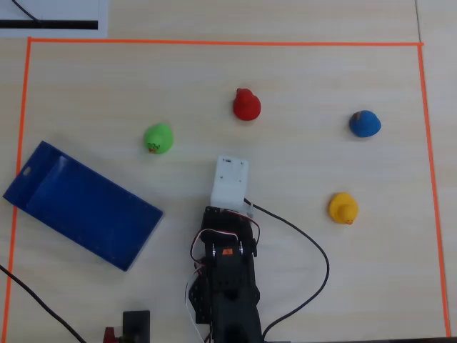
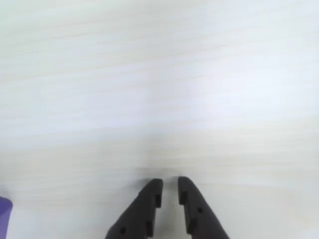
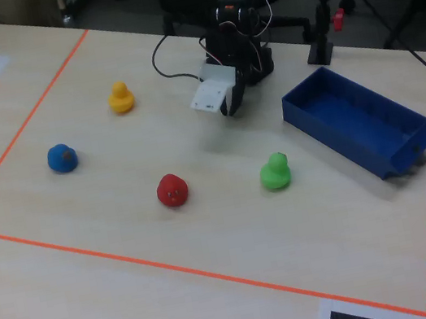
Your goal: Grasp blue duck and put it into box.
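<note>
Four toy ducks sit inside the orange tape border point(image 1: 214, 42) on the pale wooden table point(image 1: 321, 286), and the blue duck point(image 1: 365, 123) is the one farthest to the right in the overhead view, well apart from the arm and with the yellow duck point(image 1: 343, 208) below it; in the fixed view the same blue duck point(image 3: 62, 158) lies near the left tape line. The red duck point(image 1: 246, 105) and green duck point(image 1: 158, 138) sit nearer the middle, and the dark-blue box point(image 1: 43, 196) lies at the far left of the overhead view, empty as far as can be seen. The gripper point(image 2: 169, 189) hangs over bare table, its two black fingers nearly together with only a thin slit between them and nothing held. Judging by its look, the blue duck is a small, light, rounded toy, probably smooth and a little squashy, so it may squirt out of a pinch taken too high on the curved head. A hold low across the widest part of the body, fingers on opposite flanks, seems safest; the fingers would have to spread well before descending
</note>
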